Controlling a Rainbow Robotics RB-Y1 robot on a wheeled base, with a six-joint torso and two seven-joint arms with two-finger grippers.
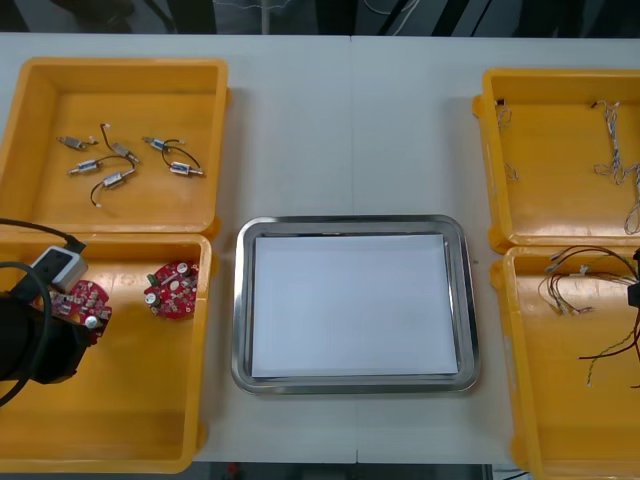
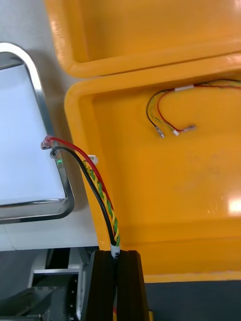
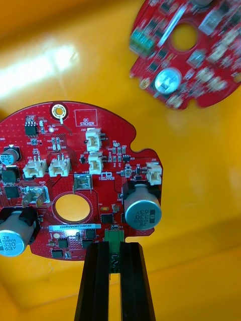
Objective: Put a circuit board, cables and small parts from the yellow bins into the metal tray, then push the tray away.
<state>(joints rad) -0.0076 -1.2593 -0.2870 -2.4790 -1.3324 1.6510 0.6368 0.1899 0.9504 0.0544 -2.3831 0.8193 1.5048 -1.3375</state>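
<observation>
Left gripper (image 3: 114, 250) clenched a circuit board (image 3: 75, 185); right gripper (image 2: 118, 257) pinched a cable (image 2: 96, 186); tray (image 1: 355, 222) held nothing yet, unpushed.

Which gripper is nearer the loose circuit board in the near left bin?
Left. The left gripper holds a second board beside the loose circuit board. The right gripper, shut on a cable, is across the metal tray, at the near right bin.

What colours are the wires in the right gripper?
Red, black, twisted yellow-green cable; right wrist view.
</observation>
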